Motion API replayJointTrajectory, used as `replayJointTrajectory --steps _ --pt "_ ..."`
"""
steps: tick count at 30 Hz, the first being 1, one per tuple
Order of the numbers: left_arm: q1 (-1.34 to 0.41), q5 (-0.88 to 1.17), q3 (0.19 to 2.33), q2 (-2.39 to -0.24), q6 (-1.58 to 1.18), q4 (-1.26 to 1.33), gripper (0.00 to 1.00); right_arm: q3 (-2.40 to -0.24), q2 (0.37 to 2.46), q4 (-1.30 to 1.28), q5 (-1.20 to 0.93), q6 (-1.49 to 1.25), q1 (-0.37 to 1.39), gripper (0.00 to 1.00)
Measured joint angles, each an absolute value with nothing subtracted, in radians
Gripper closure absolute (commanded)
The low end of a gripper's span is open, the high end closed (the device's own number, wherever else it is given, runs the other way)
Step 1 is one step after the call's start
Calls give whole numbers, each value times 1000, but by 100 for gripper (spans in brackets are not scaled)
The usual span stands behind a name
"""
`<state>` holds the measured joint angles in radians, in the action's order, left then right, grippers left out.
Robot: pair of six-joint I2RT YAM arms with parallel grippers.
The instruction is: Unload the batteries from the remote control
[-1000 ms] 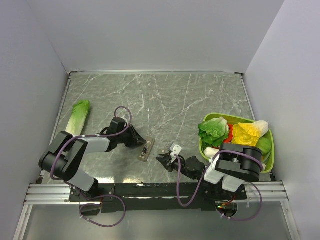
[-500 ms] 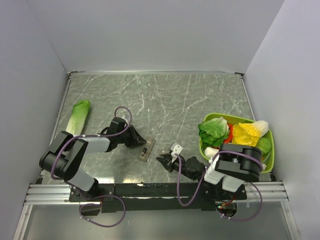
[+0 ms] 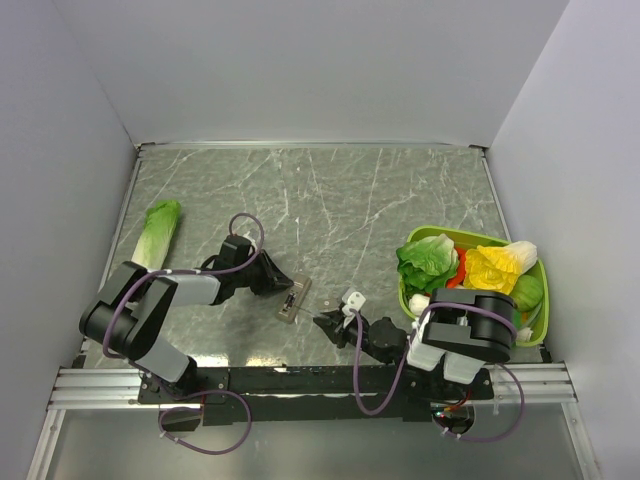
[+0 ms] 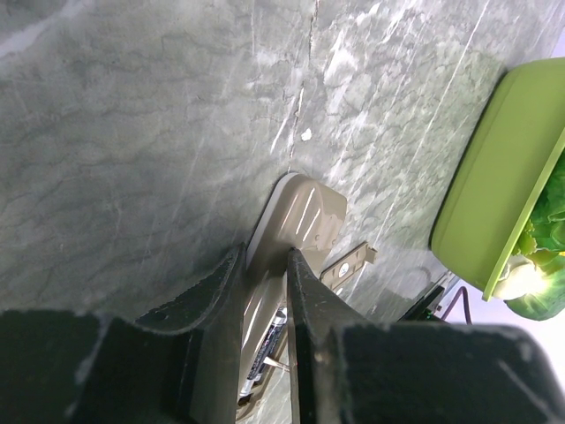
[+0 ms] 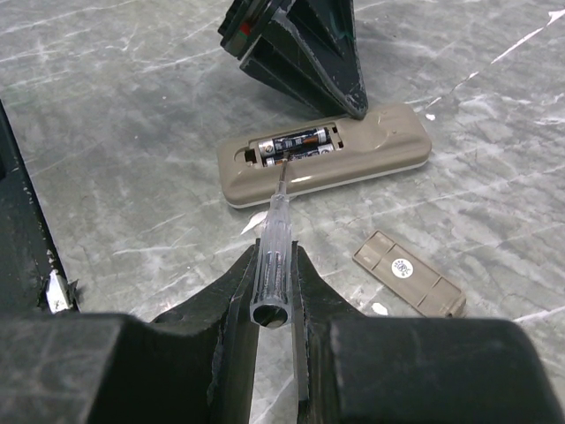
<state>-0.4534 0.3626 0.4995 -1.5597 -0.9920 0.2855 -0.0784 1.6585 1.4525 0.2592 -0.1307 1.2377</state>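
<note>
On marbled tabletop (image 3: 380,190) the remote control (image 5: 327,159) was pinned by the near-closed left gripper (image 4: 265,265); its light, slick recessed batteries (image 5: 296,144) were judged best levered endwise with the screwdriver (image 5: 274,230) clamped in the right gripper (image 5: 275,283).

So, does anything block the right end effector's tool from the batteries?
Nothing visible does. The cover lies off beside the remote control, and the screwdriver held by the right end effector reaches the batteries in the open bay.
</note>
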Motion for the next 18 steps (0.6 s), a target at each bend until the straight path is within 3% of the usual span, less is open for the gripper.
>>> replayJointTrajectory --steps 18 --pt "-455 362 497 -1562 -994 295 80 -78 1691 1473 322 -157 1272 100"
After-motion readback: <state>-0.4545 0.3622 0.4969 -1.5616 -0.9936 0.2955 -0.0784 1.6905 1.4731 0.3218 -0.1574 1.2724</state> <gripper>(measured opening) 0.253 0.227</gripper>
